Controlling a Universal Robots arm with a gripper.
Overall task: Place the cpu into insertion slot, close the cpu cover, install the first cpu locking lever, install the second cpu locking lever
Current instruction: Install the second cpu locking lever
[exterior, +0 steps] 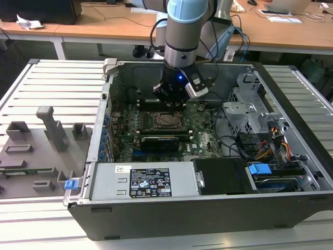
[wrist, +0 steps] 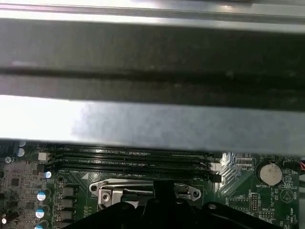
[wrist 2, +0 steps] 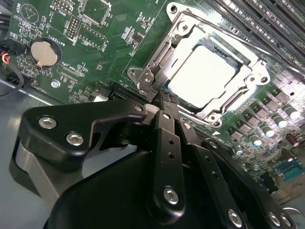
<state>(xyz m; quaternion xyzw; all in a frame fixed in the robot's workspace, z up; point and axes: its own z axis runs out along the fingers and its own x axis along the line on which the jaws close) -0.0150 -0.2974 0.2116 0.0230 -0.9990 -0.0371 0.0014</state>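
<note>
The cpu [wrist 2: 202, 76] lies flat in its socket on the green motherboard, its pale metal top showing through the window of the cpu cover [wrist 2: 183, 29]. The cover lies down over the chip. In the exterior view the socket [exterior: 167, 120] sits mid-board inside the open computer case. My gripper [wrist 2: 159, 98] hangs just above the socket's corner, its black fingers [wrist 2: 167, 138] pressed together with nothing between them. The exterior view has the gripper [exterior: 170, 101] just behind the socket. A thin locking lever [wrist 2: 217, 26] runs along one side of the cover.
Memory slots [wrist: 128, 160] run beside the socket, below the case wall [wrist: 152, 119]. A black graphics card [exterior: 158, 141] lies in front of the socket. The drive cage [exterior: 255, 112] and cables stand at the exterior view's right, a grey fixture plate [exterior: 36, 151] outside at its left.
</note>
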